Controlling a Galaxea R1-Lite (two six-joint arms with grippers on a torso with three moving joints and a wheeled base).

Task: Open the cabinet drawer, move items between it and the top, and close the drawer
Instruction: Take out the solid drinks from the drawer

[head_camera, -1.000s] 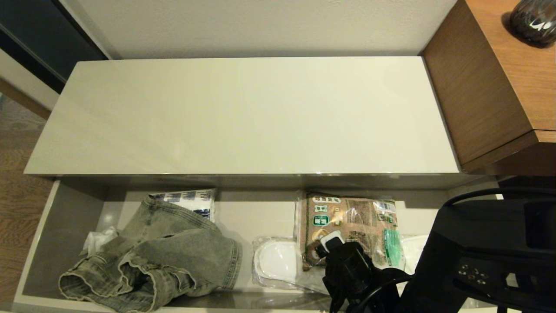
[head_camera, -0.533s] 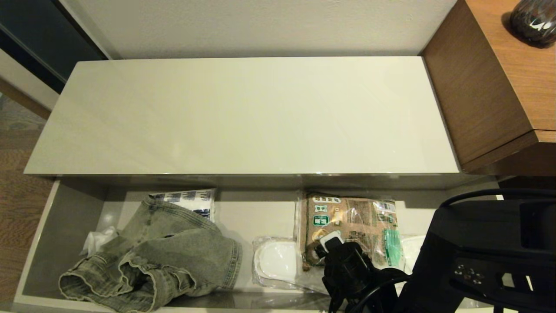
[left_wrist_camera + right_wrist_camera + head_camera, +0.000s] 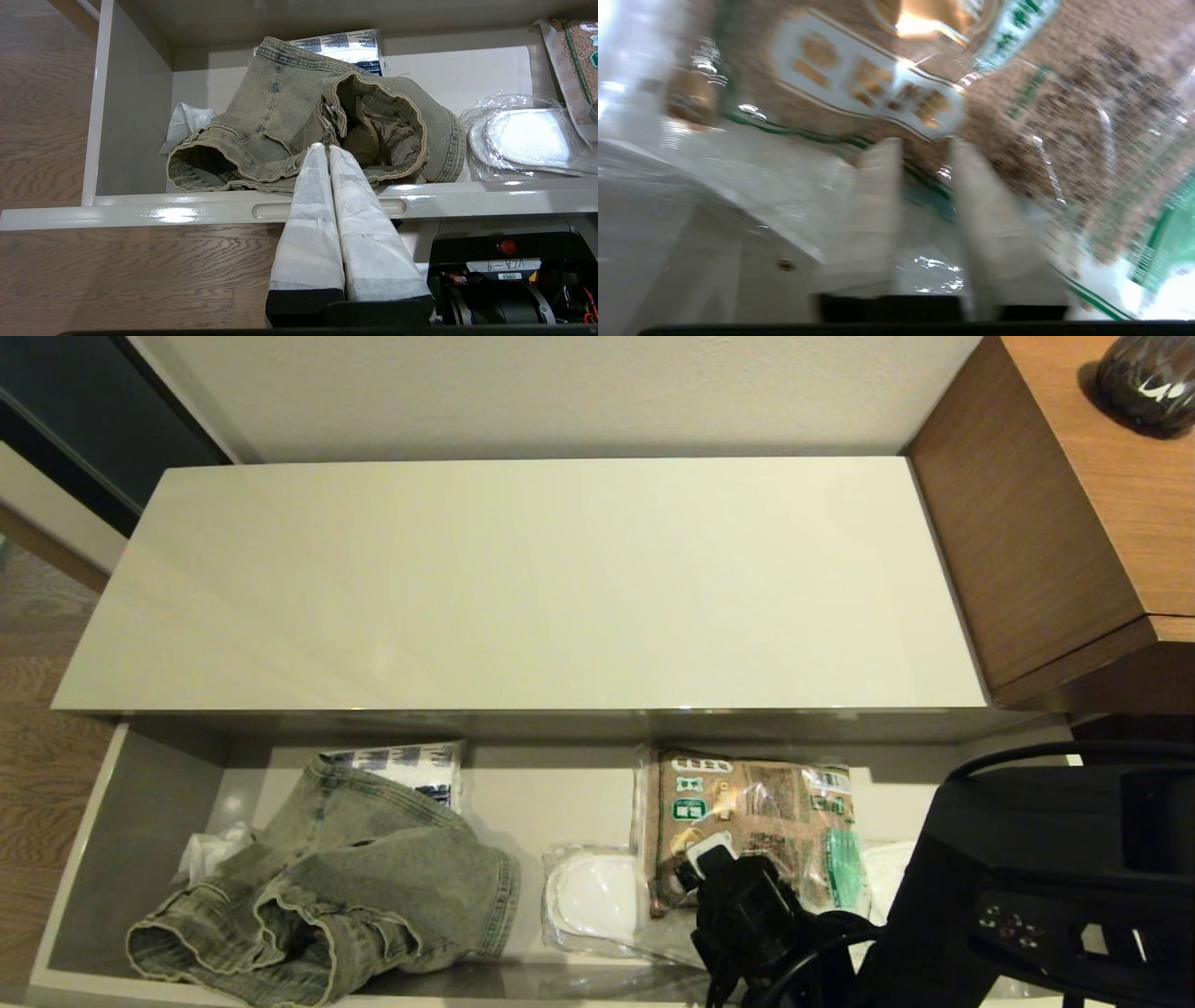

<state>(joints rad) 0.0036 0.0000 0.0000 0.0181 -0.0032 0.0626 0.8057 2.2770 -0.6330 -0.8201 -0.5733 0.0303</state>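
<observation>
The cabinet drawer stands pulled out below the glossy cream top, which is bare. The grey-green denim garment lies crumpled in the drawer's left half. The clear bag of brown granules lies flat in the right half. My right gripper is down at the bag's near-left corner. In the right wrist view its jaws are open over the bag's clear edge. My left gripper is shut and empty, low in front of the drawer face, pointing at the denim.
White slippers in clear plastic lie between denim and bag. A white-and-blue packet sits behind the denim, with crumpled white plastic at its left. A wooden cabinet with a dark vase borders the top's right end.
My right gripper has edged slightly left over the bag's corner. The denim, slippers and drawer have not moved.
</observation>
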